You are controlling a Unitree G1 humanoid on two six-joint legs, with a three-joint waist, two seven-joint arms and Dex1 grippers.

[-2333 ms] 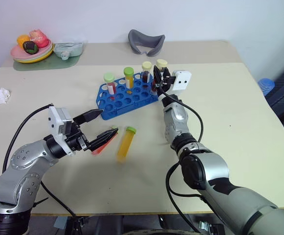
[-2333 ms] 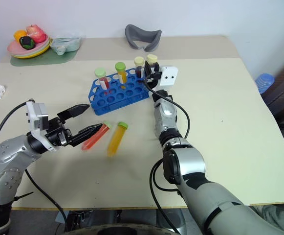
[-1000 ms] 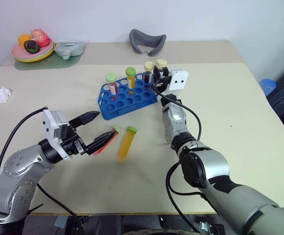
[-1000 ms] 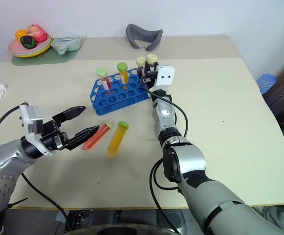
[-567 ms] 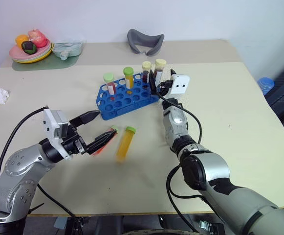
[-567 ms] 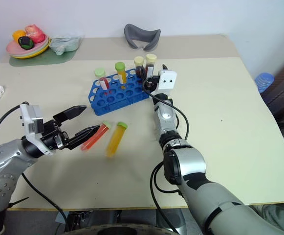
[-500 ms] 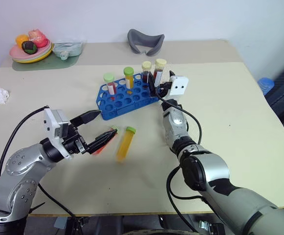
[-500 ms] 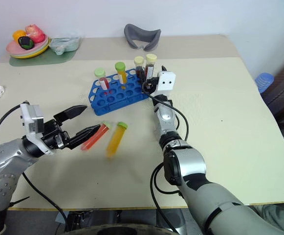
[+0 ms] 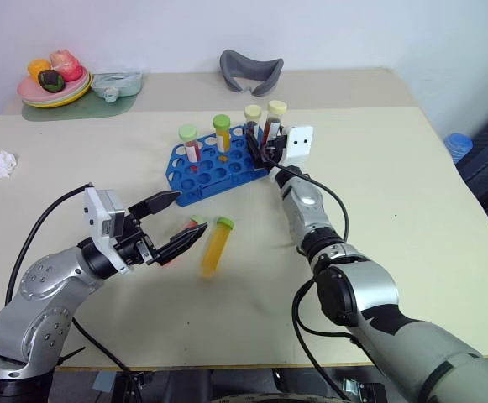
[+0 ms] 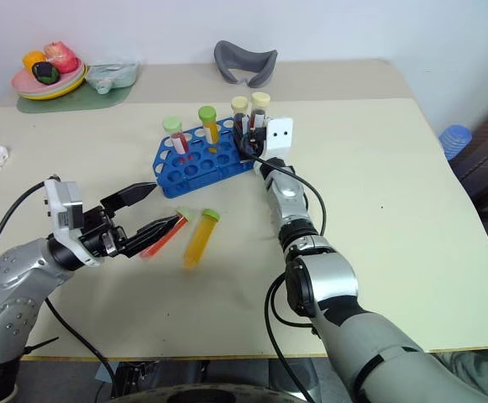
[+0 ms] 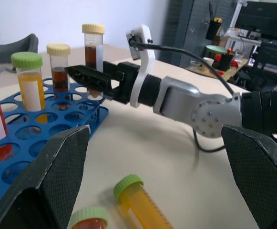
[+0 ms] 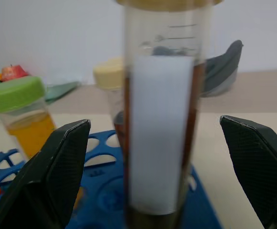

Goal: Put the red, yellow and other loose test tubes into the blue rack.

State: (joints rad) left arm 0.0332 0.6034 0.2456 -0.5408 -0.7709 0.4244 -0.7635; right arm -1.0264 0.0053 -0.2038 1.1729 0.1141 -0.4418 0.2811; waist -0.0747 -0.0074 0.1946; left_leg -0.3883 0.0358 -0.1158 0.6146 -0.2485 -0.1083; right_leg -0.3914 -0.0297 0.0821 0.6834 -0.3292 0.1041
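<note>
A cream table (image 9: 411,193) is standing against a white wall, carrying a plate of fruit (image 9: 52,80) and a crumpled tissue (image 9: 3,164) at the left. The left gripper (image 9: 175,222) is hovering spread wide, empty, over the red tube (image 9: 182,235) lying beside the yellow tube (image 9: 216,245). Rightward, the blue rack (image 9: 214,166) is holding four capped tubes. The right gripper (image 9: 265,151) is standing open around the dark tube (image 12: 163,119) seated in the rack, pads apart from it.

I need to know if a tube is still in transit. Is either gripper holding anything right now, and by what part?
Nothing is held. The right gripper is open around the dark tube standing in the rack; the left gripper is open and empty.
</note>
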